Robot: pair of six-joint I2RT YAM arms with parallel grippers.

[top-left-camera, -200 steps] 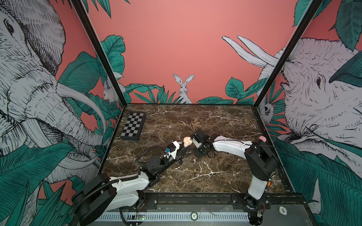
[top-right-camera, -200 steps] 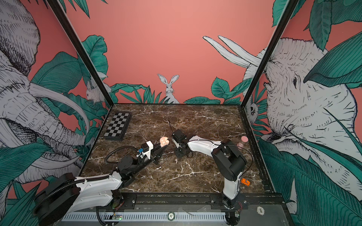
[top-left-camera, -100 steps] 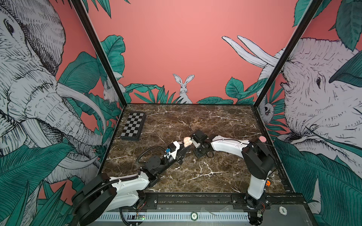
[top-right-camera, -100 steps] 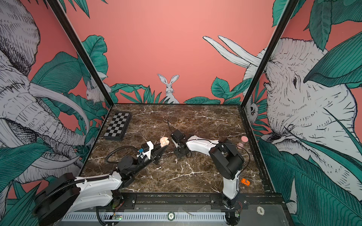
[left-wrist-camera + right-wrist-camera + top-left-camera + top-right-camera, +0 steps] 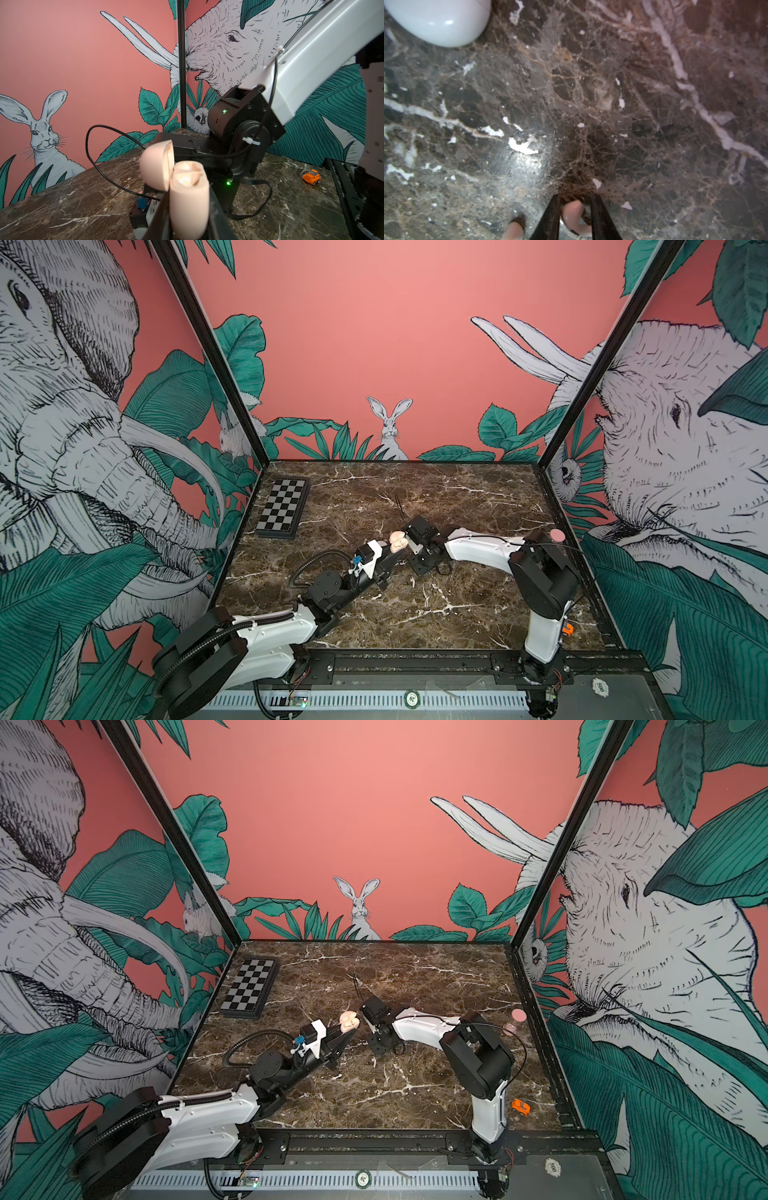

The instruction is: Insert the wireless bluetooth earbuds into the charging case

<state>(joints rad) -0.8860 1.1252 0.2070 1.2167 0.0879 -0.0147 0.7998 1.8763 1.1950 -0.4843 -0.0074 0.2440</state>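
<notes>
The left end effector (image 5: 397, 553) clamps the pink case (image 5: 189, 199) above the surface (image 5: 633, 104), its lid (image 5: 155, 166) swung open and both wells in view. The right end effector (image 5: 575, 197) stands narrow astride one earbud (image 5: 574, 215) on the surface; whether it pinches, I cannot tell. A second earbud (image 5: 513, 230) lies just beside. A chip (image 5: 600, 686) on the front frame reads "500"

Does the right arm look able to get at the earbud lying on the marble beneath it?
Likely yes. The right end effector straddles one earbud on the marble table, a finger on each side and nothing else between. A second earbud lies just outside.
</notes>
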